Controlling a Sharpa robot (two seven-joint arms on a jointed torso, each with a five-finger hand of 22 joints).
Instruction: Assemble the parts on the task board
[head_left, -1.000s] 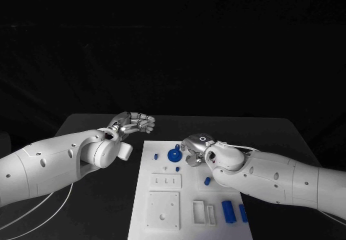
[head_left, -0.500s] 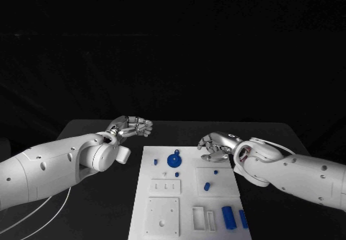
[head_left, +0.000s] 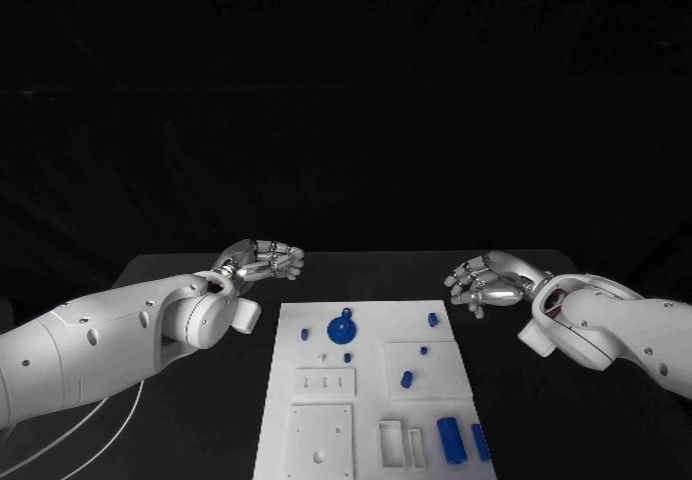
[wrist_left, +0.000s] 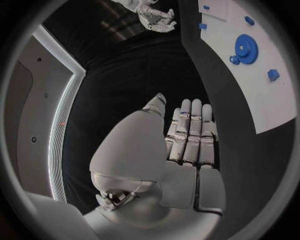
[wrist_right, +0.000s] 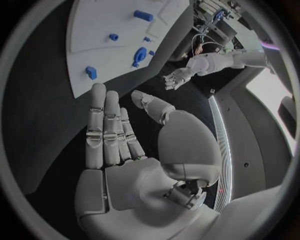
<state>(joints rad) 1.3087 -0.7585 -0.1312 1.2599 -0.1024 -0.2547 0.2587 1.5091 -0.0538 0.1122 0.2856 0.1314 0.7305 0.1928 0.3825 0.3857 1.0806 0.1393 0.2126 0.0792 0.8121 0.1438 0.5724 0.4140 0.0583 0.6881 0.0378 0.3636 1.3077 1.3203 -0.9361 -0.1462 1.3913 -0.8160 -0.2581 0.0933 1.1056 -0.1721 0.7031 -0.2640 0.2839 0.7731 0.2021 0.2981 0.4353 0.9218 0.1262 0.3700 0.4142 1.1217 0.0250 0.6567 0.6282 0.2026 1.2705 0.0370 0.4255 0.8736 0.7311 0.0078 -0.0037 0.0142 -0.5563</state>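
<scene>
The white task board (head_left: 368, 400) lies in the middle of the black table. A blue gear (head_left: 342, 330) sits near its far edge, with small blue pieces (head_left: 433, 319) around it. Two blue cylinders (head_left: 450, 440) lie at the near right corner. My left hand (head_left: 261, 259) hovers off the board's far left corner and holds nothing. My right hand (head_left: 488, 281) hangs beyond the board's far right corner, its fingers spread and nothing in them. The left wrist view shows the left hand (wrist_left: 187, 135) with straight fingers beside the board (wrist_left: 275, 75) and gear (wrist_left: 245, 48). The right hand (wrist_right: 115, 140) looks equally bare in the right wrist view.
White raised blocks with slots and holes (head_left: 329, 382) stand on the board's near half. Black table (head_left: 188, 280) surrounds the board on both sides and behind it. White cables (head_left: 101, 430) hang under my left arm.
My right hand has drawn back from beside the blue gear and moved right, off the board. A small blue piece now shows where it was. The left hand has barely moved.
</scene>
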